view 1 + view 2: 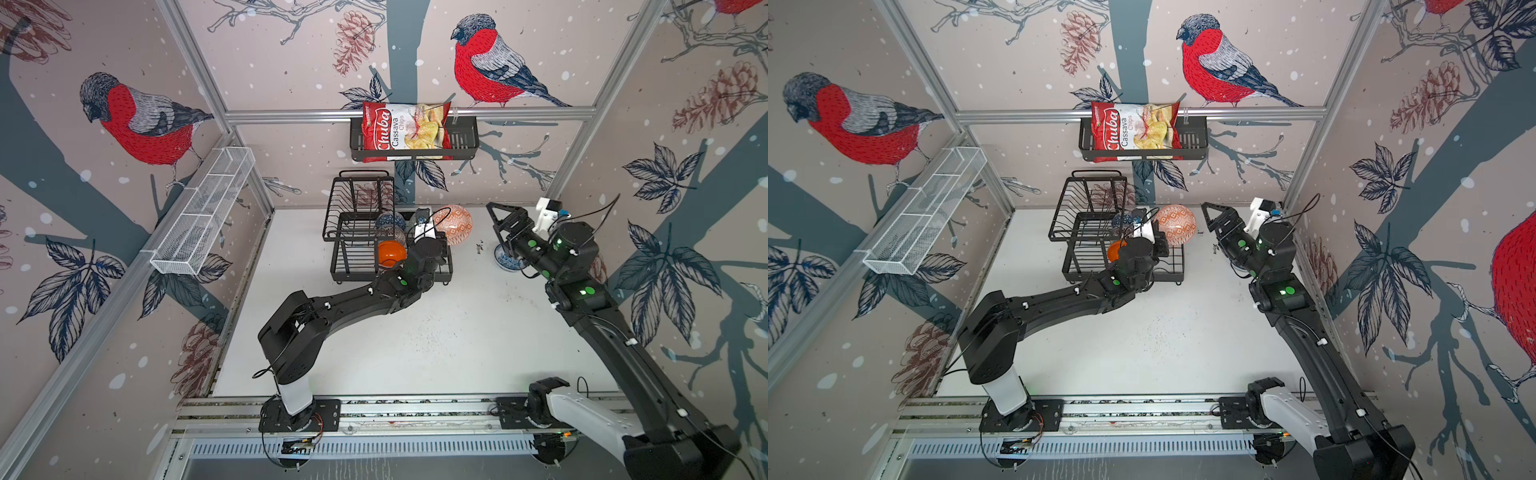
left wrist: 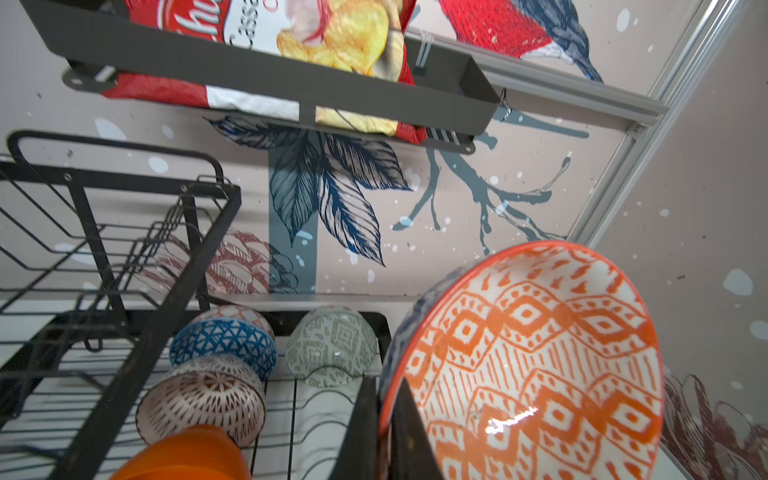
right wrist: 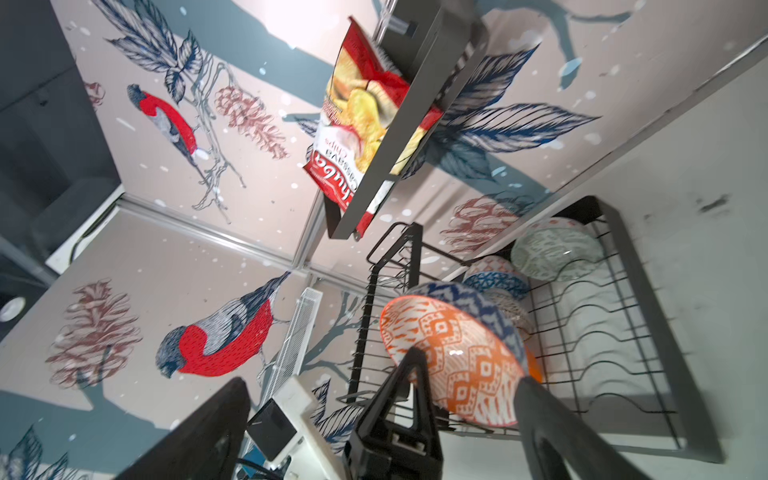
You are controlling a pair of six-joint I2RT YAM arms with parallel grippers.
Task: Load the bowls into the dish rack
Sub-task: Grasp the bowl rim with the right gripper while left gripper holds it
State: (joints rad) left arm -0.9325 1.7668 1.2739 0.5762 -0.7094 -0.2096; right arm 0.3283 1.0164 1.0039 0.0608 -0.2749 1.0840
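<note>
Left tool (image 2: 388,432) pinching the rim of the orange-white bowl (image 2: 540,365), up on edge at the right end of the dish rack (image 1: 353,259); right tool (image 1: 496,218) wide and empty; likely hard, slippery, easy to break, best held by the rim.

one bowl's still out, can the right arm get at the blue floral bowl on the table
Probably yes: the right gripper is open and empty, and the blue-white floral bowl sits uncovered on the table beneath that arm.

Your round ceramic bowl (image 2: 540,365) shows orange-and-white diamonds inside, blue zigzags outside; your wire dish rack (image 2: 149,328) is black.
</note>
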